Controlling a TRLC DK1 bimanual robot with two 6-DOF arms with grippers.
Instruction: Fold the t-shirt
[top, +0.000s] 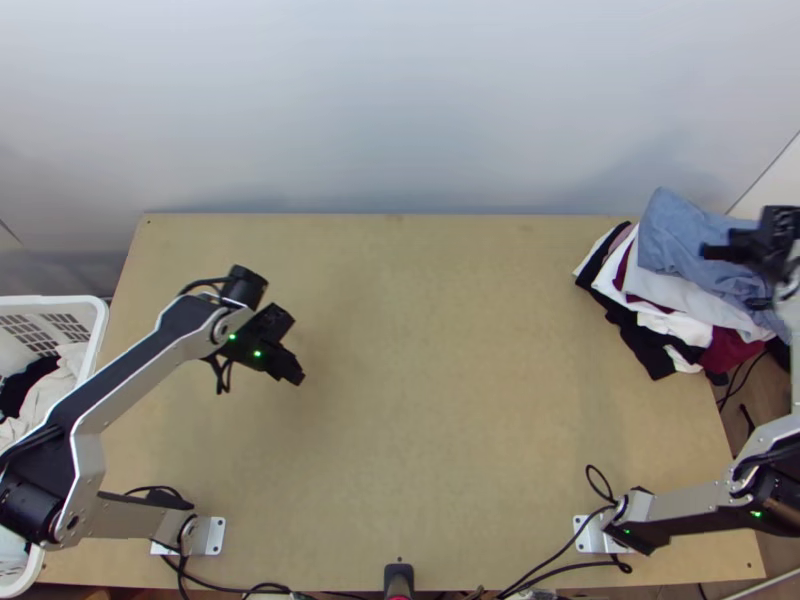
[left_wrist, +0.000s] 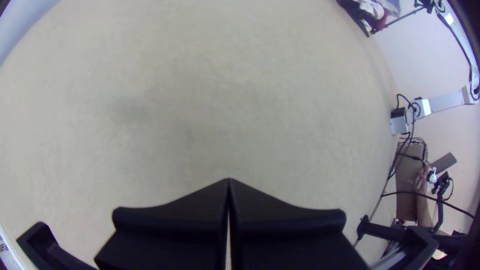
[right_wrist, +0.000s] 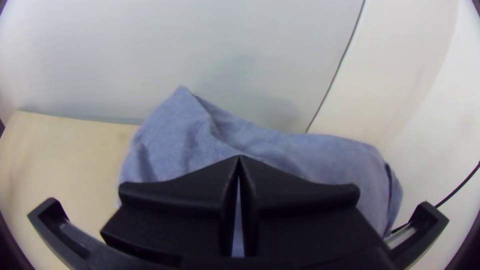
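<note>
Well to the left of the pile (top: 643, 342), a white basket (top: 100, 335) holds clothes (top: 45, 405). Nearer the pile but well apart from it, the left end effector (top: 300, 378) hangs over the tabletop (top: 450, 400), fingers pressed together with nothing between. The right end effector (top: 706, 252) is over the pile, fingers also together and empty; whether it touches the blue cloth (top: 675, 230) I cannot tell. That cloth lies folded, slightly rumpled, atop the pile. Behind the pile rises a pale wall (top: 400, 110).
</note>
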